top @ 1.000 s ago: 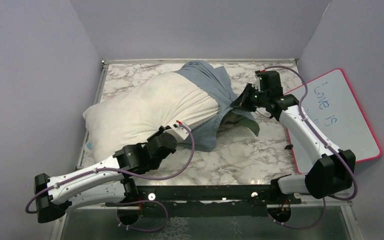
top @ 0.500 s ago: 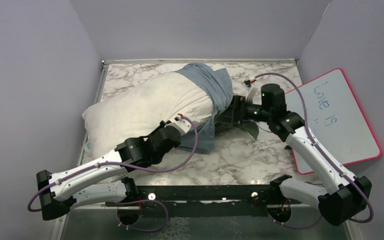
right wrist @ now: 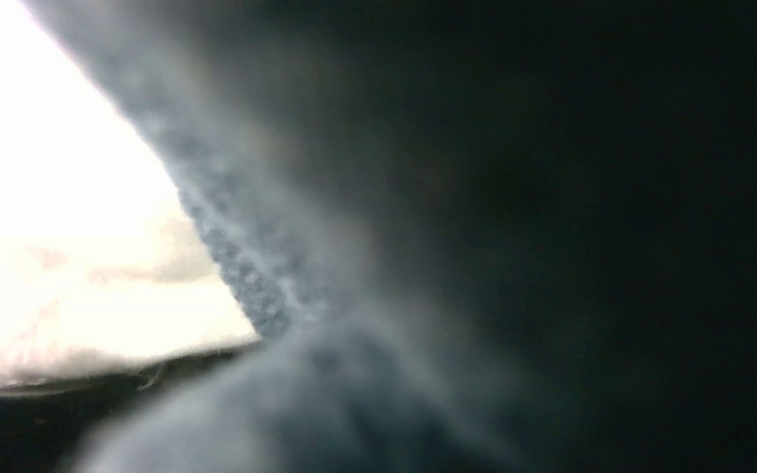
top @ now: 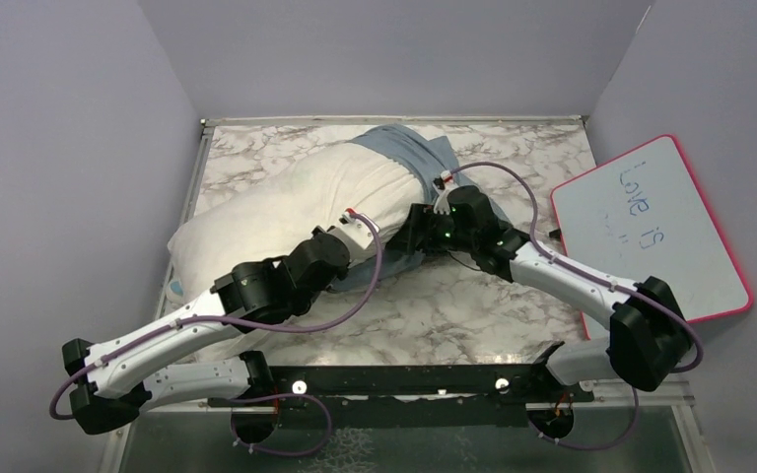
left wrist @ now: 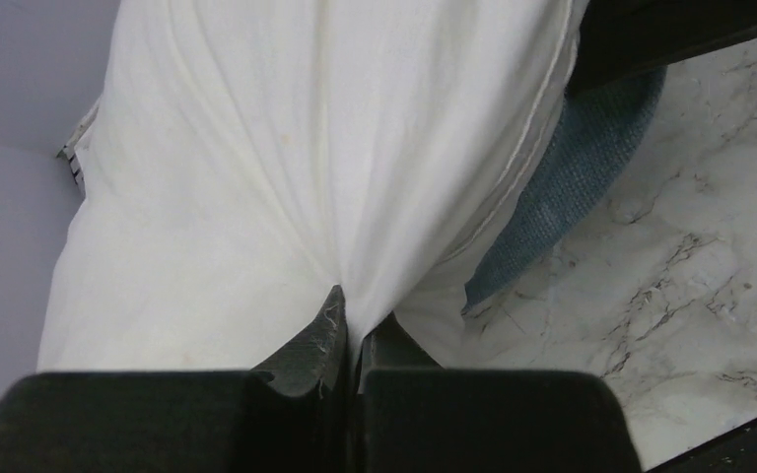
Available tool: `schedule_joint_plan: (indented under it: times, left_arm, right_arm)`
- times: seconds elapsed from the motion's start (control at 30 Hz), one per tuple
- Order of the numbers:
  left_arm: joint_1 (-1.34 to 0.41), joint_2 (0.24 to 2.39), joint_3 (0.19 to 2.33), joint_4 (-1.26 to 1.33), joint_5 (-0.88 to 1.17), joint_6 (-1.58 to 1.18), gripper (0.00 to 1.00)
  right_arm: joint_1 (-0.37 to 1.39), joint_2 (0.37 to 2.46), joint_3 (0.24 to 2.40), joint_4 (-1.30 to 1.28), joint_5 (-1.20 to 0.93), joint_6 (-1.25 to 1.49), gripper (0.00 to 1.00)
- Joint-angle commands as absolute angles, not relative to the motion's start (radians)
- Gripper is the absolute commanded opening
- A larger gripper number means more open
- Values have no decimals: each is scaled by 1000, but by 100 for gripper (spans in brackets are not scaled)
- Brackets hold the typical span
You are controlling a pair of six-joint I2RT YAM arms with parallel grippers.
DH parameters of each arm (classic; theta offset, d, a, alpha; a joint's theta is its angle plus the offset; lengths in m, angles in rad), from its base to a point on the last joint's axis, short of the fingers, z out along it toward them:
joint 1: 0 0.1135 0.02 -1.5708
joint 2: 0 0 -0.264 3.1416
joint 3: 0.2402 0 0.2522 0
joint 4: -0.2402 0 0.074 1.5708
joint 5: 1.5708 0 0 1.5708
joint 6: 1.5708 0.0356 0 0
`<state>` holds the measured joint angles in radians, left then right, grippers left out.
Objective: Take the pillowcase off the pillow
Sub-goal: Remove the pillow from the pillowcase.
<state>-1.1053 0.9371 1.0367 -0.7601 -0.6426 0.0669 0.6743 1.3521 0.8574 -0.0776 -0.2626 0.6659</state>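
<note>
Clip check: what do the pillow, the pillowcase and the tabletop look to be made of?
The pillow: matte white woven cloth, probably cotton over soft filling; it gathers into fine folds. The pillowcase: matte grey-blue fabric, knit or coarse weave; a grainy texture shows in the left wrist view. The tabletop: smooth, white with grey veins; stone or printed laminate, cannot tell.

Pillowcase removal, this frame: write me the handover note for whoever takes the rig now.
Left pincer: shut on a fold of the pillow.
Right pincer: pushed into the bunched pillowcase; its camera shows blue cloth close up, and it is open, now closing.
Done: most of the pillow is bare; the pillowcase covers only the end nearest the right arm.
Left to do: grip the cloth on the right and pull it off that end while the left side anchors the pillow.
</note>
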Motion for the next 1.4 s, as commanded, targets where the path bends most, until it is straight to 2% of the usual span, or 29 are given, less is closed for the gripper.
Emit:
schedule_joint_plan:
  times: [0.0, 0.03, 0.1, 0.13, 0.17, 0.37, 0.53, 0.7, 0.73, 0.8, 0.87, 0.93, 1.07, 1.17, 1.37]
  left_arm:
    - [-1111, 857, 1129, -659, -611, 17, 0]
    - [-1111, 847, 1128, -662, -625, 12, 0]
    - [-1111, 829, 1130, -678, -658, 4, 0]
    - [-1111, 821, 1132, -689, -673, 5, 0]
    - [-1111, 815, 1133, -696, -687, 5, 0]
    - [-1111, 801, 1144, -729, -749, 26, 0]
    - [-1111, 783, 1142, -735, -752, 39, 0]
    - [-1111, 762, 1121, -749, -707, 32, 0]
    - [-1111, 762, 1119, -750, -693, 32, 0]
    - [-1111, 766, 1113, -750, -667, 33, 0]
    - [-1111, 776, 1107, -747, -649, 37, 0]
    - [-1111, 787, 1102, -749, -644, 38, 0]
    - [-1110, 792, 1094, -747, -622, 29, 0]
    - [-1111, 788, 1088, -748, -603, 26, 0]
    - [-1111, 775, 1086, -746, -588, 22, 0]
  right_arm:
    - [675, 1377, 933, 108, -121, 683, 63]
    - [675, 1376, 948, 57, -54, 692, 54]
    - [676, 1372, 978, -85, 138, 708, 27]
    - [676, 1366, 987, -138, 223, 708, 17]
    - [673, 1357, 990, -177, 288, 693, 12]
    - [654, 1283, 1006, -254, 529, 542, 10]
    - [636, 1255, 1033, -326, 492, 509, 11]
    - [631, 1221, 1044, -428, 197, 470, 21]
    - [631, 1200, 1037, -426, 108, 442, 27]
    - [631, 1158, 1037, -449, 14, 427, 48]
    - [631, 1112, 1054, -491, 24, 446, 63]
    - [630, 1069, 1084, -528, 62, 459, 75]
    - [629, 1030, 1156, -601, 174, 489, 82]
    - [617, 1027, 1184, -667, 285, 584, 91]
    - [569, 1028, 1120, -624, 168, 708, 93]
